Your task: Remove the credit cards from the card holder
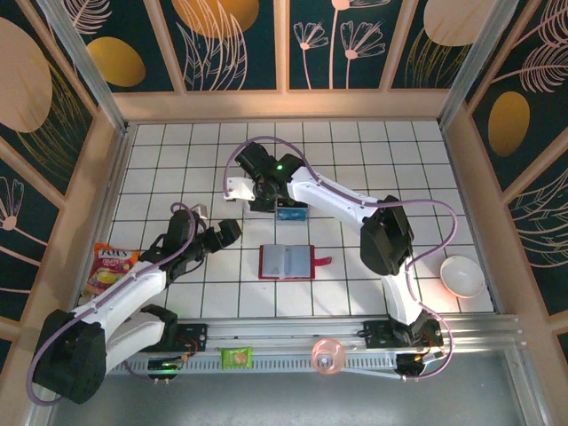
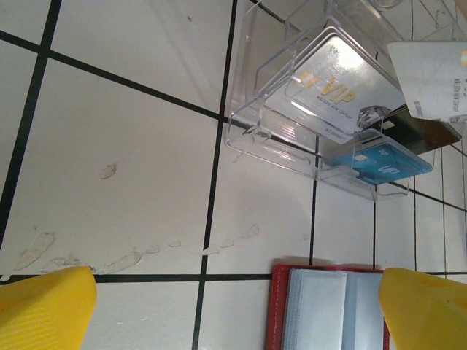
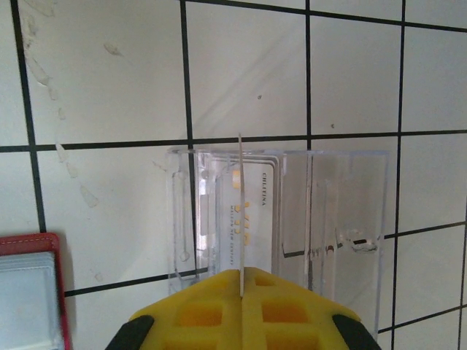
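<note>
at the bottom of the overhead view, a green packet [image 1: 236,357] and a pink round object [image 1: 327,355] are being shown lying on the rail at the table's near edge. a little farther in, a colourful snack bag [image 1: 111,268] is being seen at the left margin and a white bowl [image 1: 461,275] at the right. in the middle of the frame the card holder [image 1: 287,262] is being shown lying open and flat on the white tiled table [image 1: 390,151], with its grey-blue sleeves facing up and its red snap tab pointing right. the left gripper [image 1: 226,232] is being held just to the upper left of it, apart from it. in the left wrist view its yellow fingers [image 2: 44,310] are being kept spread wide at the two lower corners, with nothing between them, and the holder's edge is being framed at bottom centre. farther up, a clear plastic box [image 1: 288,211] is being shown near the holder, with a silver vip card [image 2: 336,87] and a blue card [image 2: 383,162] lying in its compartments. the right gripper [image 1: 264,202] is being held over the box's left end. in the right wrist view its yellow fingers [image 3: 211,313] are being pressed together on a thin card [image 3: 240,211], seen edge-on above the box. whether the card is touching the box cannot be told
</note>
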